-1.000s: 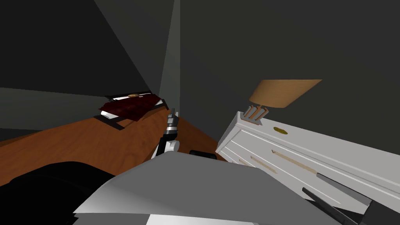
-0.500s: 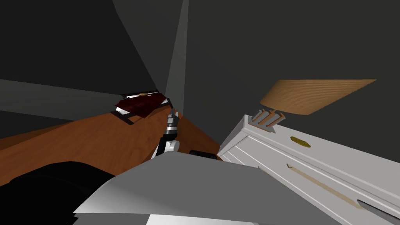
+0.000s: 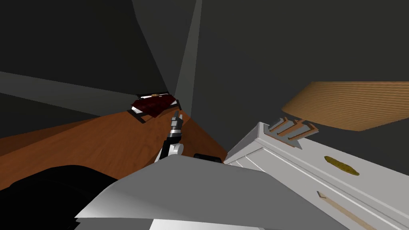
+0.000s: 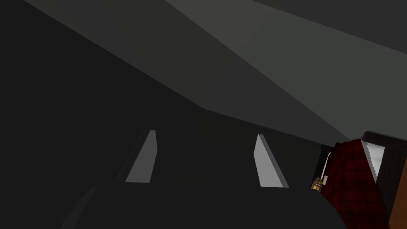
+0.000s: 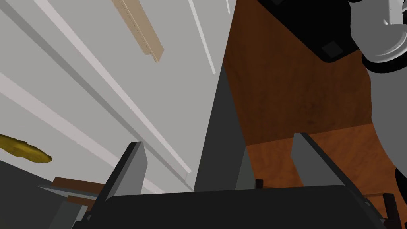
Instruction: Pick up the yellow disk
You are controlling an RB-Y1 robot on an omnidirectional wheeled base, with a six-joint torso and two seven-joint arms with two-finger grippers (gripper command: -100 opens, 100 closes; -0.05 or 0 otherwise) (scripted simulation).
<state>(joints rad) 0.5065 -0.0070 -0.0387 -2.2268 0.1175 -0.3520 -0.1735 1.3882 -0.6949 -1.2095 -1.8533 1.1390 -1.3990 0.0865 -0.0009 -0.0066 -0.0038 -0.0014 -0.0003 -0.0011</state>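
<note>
The left jaws are spread wide, the two fingers (image 4: 143, 161) standing about a third of the frame apart, and nothing is held between them. They are carried at the end of the left arm (image 3: 172, 135), which is stretched forward above the wooden floor (image 3: 92, 147). Beyond these jaws, off to the outer side of one finger, a bed (image 4: 375, 163) is seen, covered by a dark red checked blanket (image 3: 153, 104). A small tan object (image 4: 316, 183) is seen at the blanket's edge nearest that finger.

The right jaws are likewise wide open and empty. Their fingers (image 5: 129, 171) are pointed along the front of a white dresser (image 5: 79, 71), and a pale wooden drawer handle (image 5: 139, 30) lies ahead of them. The dresser's corner edge falls within the gap between the two fingers, and floor is seen ahead of the finger farther from the dresser.

The yellow disk (image 3: 341, 166) is laid flat on the dresser's top, well apart from the left jaws. It lies outside the gap of the right jaws, beyond the outer side of the finger nearest the dresser, and is touched by neither finger. A slatted wooden base (image 3: 293, 128) under a broad ribbed wooden shade (image 3: 351, 104) stands on the same top, near the disk but apart from it.
</note>
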